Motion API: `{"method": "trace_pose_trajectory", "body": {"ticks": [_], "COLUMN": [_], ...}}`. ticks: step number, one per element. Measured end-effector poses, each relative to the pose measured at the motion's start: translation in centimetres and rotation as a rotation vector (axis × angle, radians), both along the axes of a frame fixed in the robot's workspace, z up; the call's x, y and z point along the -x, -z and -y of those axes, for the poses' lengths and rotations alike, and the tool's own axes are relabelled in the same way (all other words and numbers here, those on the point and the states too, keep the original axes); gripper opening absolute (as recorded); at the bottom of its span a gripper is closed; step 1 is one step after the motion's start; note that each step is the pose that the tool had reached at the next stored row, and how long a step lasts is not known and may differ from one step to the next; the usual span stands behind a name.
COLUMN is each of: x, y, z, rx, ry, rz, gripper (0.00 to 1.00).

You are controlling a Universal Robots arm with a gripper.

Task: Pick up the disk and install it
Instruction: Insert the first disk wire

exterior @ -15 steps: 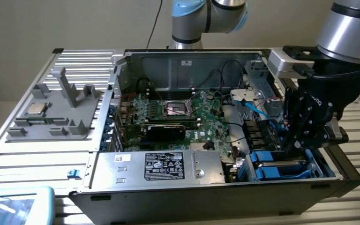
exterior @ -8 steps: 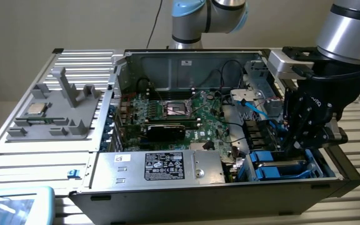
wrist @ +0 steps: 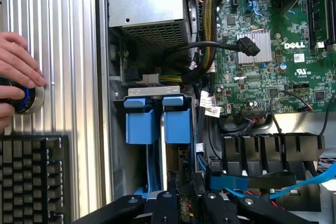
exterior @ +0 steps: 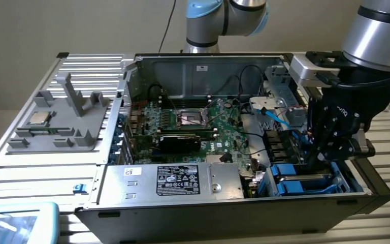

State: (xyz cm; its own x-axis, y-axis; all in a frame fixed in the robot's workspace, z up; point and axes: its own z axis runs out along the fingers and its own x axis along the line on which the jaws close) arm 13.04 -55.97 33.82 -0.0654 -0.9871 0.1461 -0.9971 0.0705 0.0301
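Your pincer [exterior: 335, 147] hangs low over the drive bay at the open computer case's [exterior: 181, 203] near corner, on the exterior view's right; whether it grips anything, you cannot tell. The blue-framed disk [wrist: 155, 129] stands slotted in that bay. Beyond lies the motherboard [exterior: 195, 122].

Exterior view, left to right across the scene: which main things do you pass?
Grey fixture holding a small silver chip → power supply with its black label → blue drive carriers in the bay → the tool, lowered over that bay.
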Motion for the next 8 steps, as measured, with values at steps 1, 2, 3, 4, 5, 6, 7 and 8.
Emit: {"method": "trace_pose_trajectory", "body": {"ticks": [1, 2, 3, 4, 5, 6, 7, 8], "x": [0.00, 0.00, 0.00, 0.00, 0.00, 0.00, 0.00, -0.01], "y": [0.01, 0.01, 0.04, 0.06, 0.09, 0.11, 0.13, 0.15], "z": [0.00, 0.00, 0.00, 0.00, 0.02, 0.04, 0.05, 0.06], "rx": [0.0000, 0.0002, 0.0001, 0.0001, -0.0002, -0.0002, -0.0003, -0.0003], "ry": [0.000, 0.001, 0.001, 0.001, 0.002, 0.002, 0.002, 0.002], "rz": [0.0000, -0.0001, -0.0001, -0.0001, -0.0001, -0.0001, -0.0001, -0.0001], "gripper": [0.16, 0.16, 0.16, 0.16, 0.16, 0.16, 0.16, 0.16]}}
